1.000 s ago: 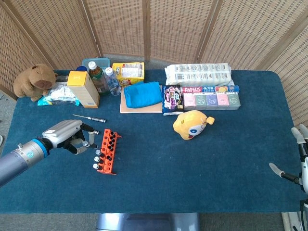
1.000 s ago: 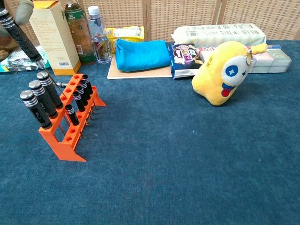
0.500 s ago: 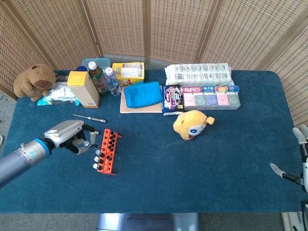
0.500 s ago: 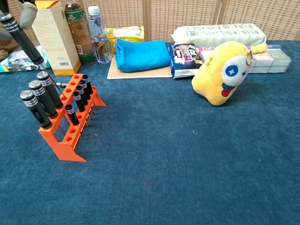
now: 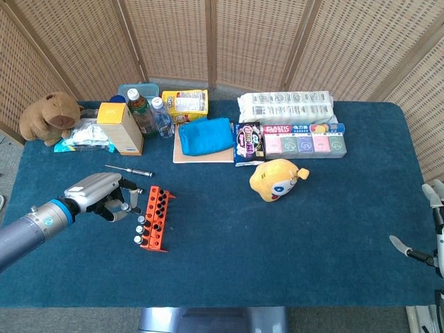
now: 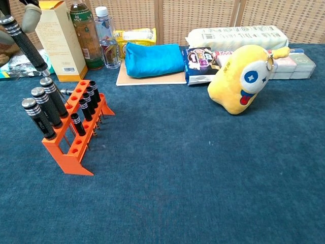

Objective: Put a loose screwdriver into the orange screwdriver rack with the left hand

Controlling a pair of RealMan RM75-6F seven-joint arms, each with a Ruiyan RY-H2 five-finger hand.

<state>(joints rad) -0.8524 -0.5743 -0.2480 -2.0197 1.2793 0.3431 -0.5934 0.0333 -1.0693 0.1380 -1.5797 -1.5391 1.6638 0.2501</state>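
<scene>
1. At the far left, our left hand [image 5: 97, 195] holds a black-handled screwdriver [image 6: 24, 42], its fingers [image 6: 30, 15] pinching the top of the handle; the shaft slants down toward the orange screwdriver rack [image 6: 76, 133], just beside the hand on the blue table [image 5: 291, 243].
2. To do this step well, we judge that we should bring the tool nearer upright, line its tip over a free hole at the far end of the rack, and lower it slowly so the tip does not catch the rim or nudge the seated drivers.
3. A second loose screwdriver [image 5: 129, 170] lies on the table just behind the rack, untouched.
4. At the far right edge, our right hand [image 5: 431, 229] hangs off the table with fingers apart, holding nothing.
5. Against the frame a second ago, the held screwdriver sits slightly lower and a little more upright in the chest view; the rack and everything else stay put.
</scene>
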